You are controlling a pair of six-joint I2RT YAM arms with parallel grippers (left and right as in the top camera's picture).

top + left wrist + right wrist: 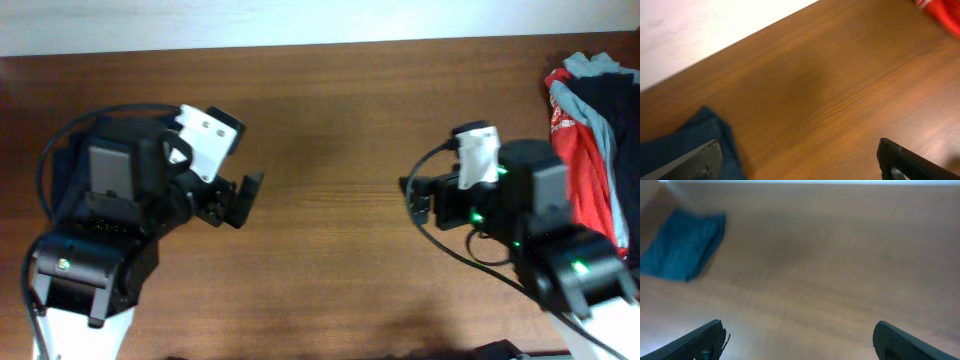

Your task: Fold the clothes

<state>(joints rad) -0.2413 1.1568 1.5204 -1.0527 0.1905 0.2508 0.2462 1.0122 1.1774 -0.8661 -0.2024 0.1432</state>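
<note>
We see the dark navy-blue cloth garment (682,245) aslant at the wooden table's (330,120) left edge; left gripper (799,147) and right gripper (799,326) fingers spread, open wood between.

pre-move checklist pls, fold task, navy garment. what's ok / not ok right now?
1. Left gripper open and empty: ok.
2. Right gripper open and empty: ok.
3. Navy garment located, at the table's left side by the left arm: ok.
4. Fold state: looks like a compact rectangle in the right wrist view, mostly hidden under the left arm overhead: cannot tell.
5. Bare table between the two grippers: ok.
6. Pile of other clothes at the right edge, apart from the navy garment: ok.
</note>
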